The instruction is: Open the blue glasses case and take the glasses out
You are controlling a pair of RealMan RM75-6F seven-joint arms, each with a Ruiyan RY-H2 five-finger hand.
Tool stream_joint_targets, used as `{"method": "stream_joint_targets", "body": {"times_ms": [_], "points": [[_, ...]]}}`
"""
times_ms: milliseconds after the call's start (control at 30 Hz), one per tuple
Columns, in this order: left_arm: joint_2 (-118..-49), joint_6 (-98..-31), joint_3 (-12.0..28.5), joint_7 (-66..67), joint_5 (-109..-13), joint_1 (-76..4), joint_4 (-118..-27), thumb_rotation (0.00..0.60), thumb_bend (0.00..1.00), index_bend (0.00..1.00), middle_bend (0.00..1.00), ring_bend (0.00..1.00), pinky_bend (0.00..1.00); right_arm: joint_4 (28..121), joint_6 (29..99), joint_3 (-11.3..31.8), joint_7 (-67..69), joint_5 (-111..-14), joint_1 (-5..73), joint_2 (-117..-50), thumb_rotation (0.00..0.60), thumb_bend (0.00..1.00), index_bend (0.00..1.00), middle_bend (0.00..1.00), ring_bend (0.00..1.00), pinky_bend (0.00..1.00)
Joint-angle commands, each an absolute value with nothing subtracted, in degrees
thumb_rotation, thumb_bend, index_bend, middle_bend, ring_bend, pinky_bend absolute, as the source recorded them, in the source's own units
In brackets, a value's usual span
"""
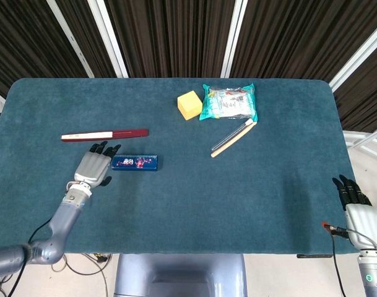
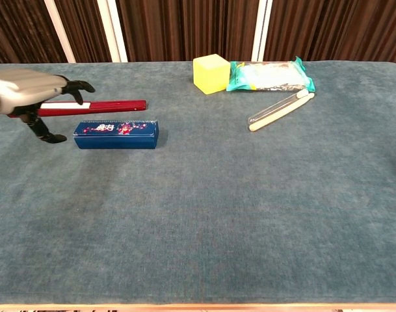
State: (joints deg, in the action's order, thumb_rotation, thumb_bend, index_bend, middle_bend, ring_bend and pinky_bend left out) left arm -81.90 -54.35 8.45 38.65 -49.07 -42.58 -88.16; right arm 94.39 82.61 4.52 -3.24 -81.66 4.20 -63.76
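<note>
Lower right corner of the head view: right hand (image 1: 355, 204), at the near edge of the teal table (image 1: 194, 204), fingers straight and close together, holding nothing, well apart from every item. Lower left of the head view, far left of the chest view: left hand (image 1: 95, 166), raised just above the cloth at the left end of the blue glasses case (image 1: 134, 163); fingers spread and extended, thumb hanging down beside the case end, nothing held; whether it touches the case cannot be told. The case lies flat and closed, left of centre, long side running left to right. Just beyond it: dark red flat case (image 1: 105, 134) with a white section at its left, lying parallel. Centre right: 2 slim sticks (image 1: 233, 138), one clear, one cream, side by side on a diagonal. Upper centre: yellow cube (image 1: 189, 104), just beside the teal snack packet (image 1: 229, 103) to its right.
</note>
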Motion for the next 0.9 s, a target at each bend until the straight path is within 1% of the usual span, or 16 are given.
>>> {"method": "stream_joint_targets", "body": {"times_ms": [33,333,633,900], "points": [[-83.1,-53.57,8.7,39.36,-47.78,-43.81,-86.6,0.6,0.3,0.01,0.19,0.02,0.12,94.4,82.64,4.53,-3.14,-81.59,4.14,-63.67,0.6,0.2,0.0,0.0,0.0,0.23],[-84.95,-51.82,8.37,39.8,-45.32,-45.85,-83.23,0.6,0.3,0.01,0.22,0.02,0.12,94.5,82.59,4.59,-3.01,-81.22,4.04,-63.49,0.6,0.2,0.0,0.0,0.0,0.23],[-86.93,-50.72,8.36,38.61,-43.76,-47.27,-79.72,0.6,0.36,0.03,0.24,0.03,0.13,94.5,82.7,4.78,-3.19,-80.8,3.96,-63.62,0.6,0.2,0.0,0.0,0.0,0.23],[-87.58,-49.98,8.18,37.6,-42.6,-48.02,-78.35,0.6,0.37,0.03,0.25,0.03,0.13,94.6,82.61,4.86,-3.35,-80.53,3.96,-63.63,0.6,0.2,0.0,0.0,0.0,0.23]]}}
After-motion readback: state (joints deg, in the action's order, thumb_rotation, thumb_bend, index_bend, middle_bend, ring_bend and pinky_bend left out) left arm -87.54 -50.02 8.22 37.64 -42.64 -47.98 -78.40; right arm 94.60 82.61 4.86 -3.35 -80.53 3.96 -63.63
